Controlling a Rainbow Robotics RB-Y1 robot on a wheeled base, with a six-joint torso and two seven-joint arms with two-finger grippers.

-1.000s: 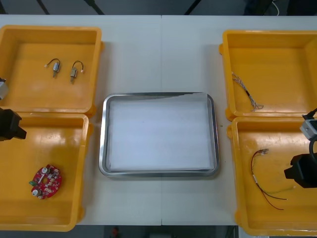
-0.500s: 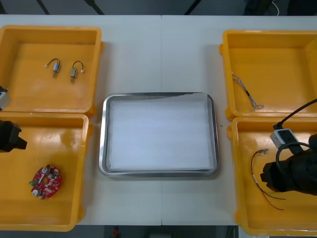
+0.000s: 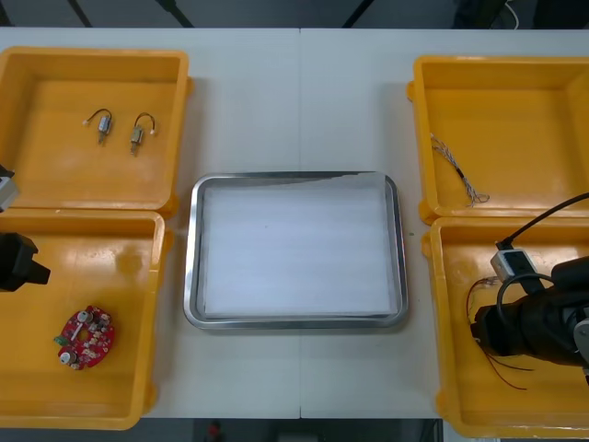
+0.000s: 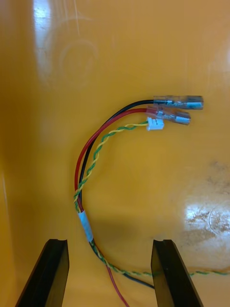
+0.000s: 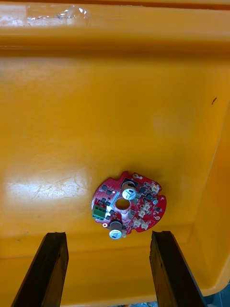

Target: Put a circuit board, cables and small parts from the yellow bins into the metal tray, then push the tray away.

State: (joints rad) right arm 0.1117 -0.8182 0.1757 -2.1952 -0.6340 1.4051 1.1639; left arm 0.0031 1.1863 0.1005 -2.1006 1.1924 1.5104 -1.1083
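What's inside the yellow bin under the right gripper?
A red and yellow cable lies on the bin floor, the open right gripper above its taped part. From the front, the arm covers much of it.

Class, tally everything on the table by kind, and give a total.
Yellow plastic bins: 4
Shiny metal tray, white inside: 1
Round red circuit board: 1
Small metal parts: 2
Cables: 2 (twisted blue and white cable; red, black and yellow cable bundle)
Total: 10
Left gripper hovers open over the board's bin, right gripper open over the bundle's bin.
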